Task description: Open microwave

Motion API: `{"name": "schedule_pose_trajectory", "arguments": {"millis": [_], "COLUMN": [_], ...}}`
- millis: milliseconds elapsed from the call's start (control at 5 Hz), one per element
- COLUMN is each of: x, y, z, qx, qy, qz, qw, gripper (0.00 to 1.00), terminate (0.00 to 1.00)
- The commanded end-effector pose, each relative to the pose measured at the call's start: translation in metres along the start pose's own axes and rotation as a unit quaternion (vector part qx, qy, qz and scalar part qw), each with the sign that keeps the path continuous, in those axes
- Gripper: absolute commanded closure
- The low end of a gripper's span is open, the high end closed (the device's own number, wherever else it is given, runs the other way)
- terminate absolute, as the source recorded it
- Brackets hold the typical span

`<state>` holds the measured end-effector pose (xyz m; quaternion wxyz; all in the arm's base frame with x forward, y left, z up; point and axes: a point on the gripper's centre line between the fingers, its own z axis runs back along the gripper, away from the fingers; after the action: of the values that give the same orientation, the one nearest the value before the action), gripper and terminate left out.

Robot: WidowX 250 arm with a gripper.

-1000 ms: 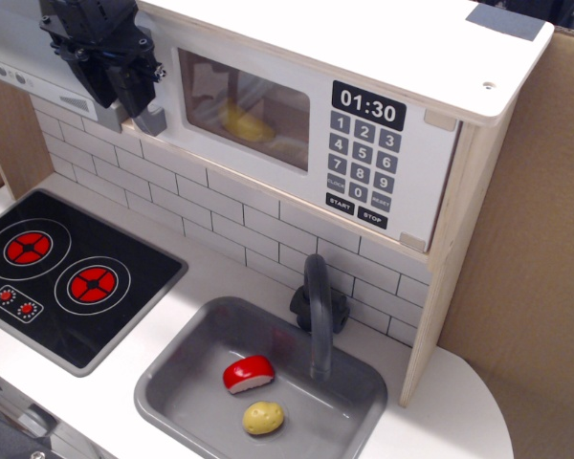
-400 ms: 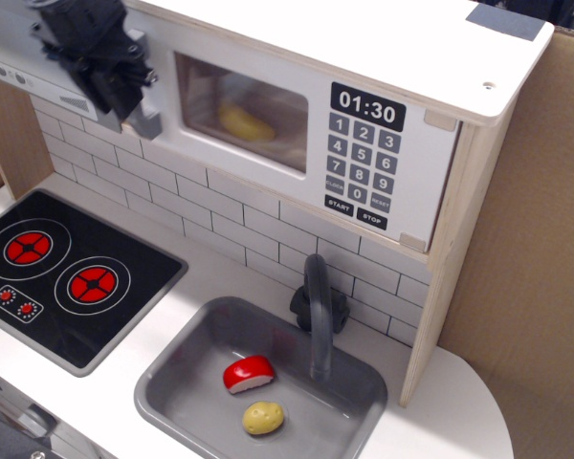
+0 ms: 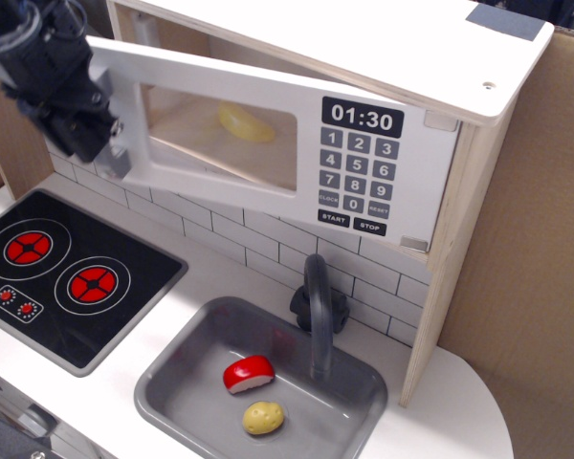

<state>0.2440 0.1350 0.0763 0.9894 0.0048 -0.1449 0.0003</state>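
The white wooden toy microwave (image 3: pixel 383 115), mounted above the counter's back edge, has its windowed door (image 3: pixel 239 134) swung partly out at the left side. The black gripper (image 3: pixel 94 143) is clamped on the door's grey bar handle (image 3: pixel 121 161). The opening pull is underway; next, swing the door wider, following its hinge arc.

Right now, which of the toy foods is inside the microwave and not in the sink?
The yellow piece seen through the microwave door window. The red-and-white piece and the potato both lie in the sink.
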Motion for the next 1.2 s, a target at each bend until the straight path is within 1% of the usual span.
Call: {"name": "schedule_pose_trajectory", "arguments": {"millis": [0,200,400,600,800,1000], "x": [-0.064,-0.062,-0.036,-0.003,0.020,0.038], "y": [0.039,0.076,0.112,0.134,0.124,0.102], "z": [0.030,0.035,0.039,0.046,0.043,0.031], "qx": [0.001,0.008,0.009,0.001,-0.029,-0.049], "qy": [0.140,0.162,0.160,0.150,0.129,0.093], "qz": [0.034,0.070,0.115,0.189,0.180,0.143], "qw": [0.9895,0.9842,0.9803,0.9705,0.9746,0.9841], "gripper": [0.00,0.00,0.00,0.00,0.00,0.00], "terminate": [0.00,0.00,0.00,0.00,0.00,0.00]}}
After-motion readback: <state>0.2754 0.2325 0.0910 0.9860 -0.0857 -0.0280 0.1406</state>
